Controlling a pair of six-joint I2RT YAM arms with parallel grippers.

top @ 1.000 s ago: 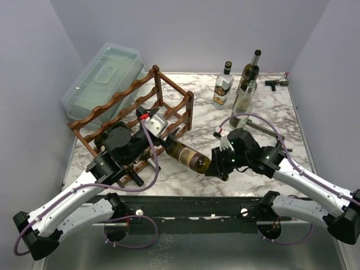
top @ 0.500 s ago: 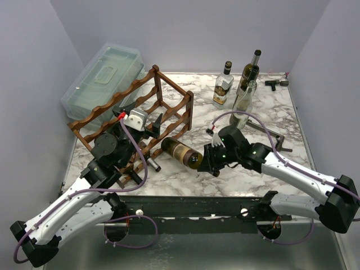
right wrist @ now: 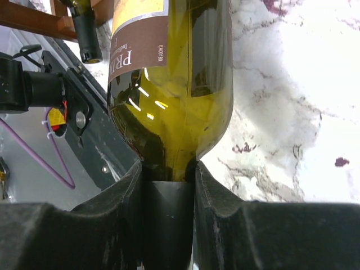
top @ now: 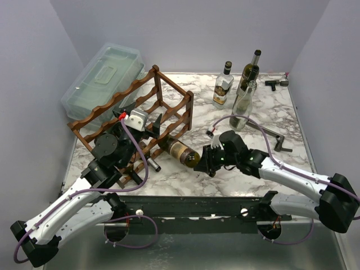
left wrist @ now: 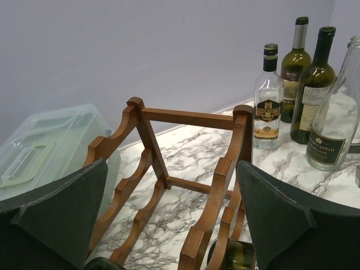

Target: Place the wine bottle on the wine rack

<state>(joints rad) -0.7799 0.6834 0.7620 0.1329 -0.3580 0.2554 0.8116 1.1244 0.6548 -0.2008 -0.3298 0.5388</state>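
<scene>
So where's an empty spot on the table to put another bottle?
Bare marble lies between the wine rack and the standing bottles, and along the near edge in front of the wine bottle that the right gripper holds. It is crowded on the left, with the rack and plastic box, and in the back right corner.

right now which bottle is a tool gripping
The green brown-labelled wine bottle lying by the rack, neck in the right tool; the four standing bottles are free.

Plain lilac walls (top: pixel 185 34) close in a white, grey-veined marble table (top: pixel 281 112) on three sides, evenly lit, with a dark rail (top: pixel 191 205) along its near edge.
</scene>
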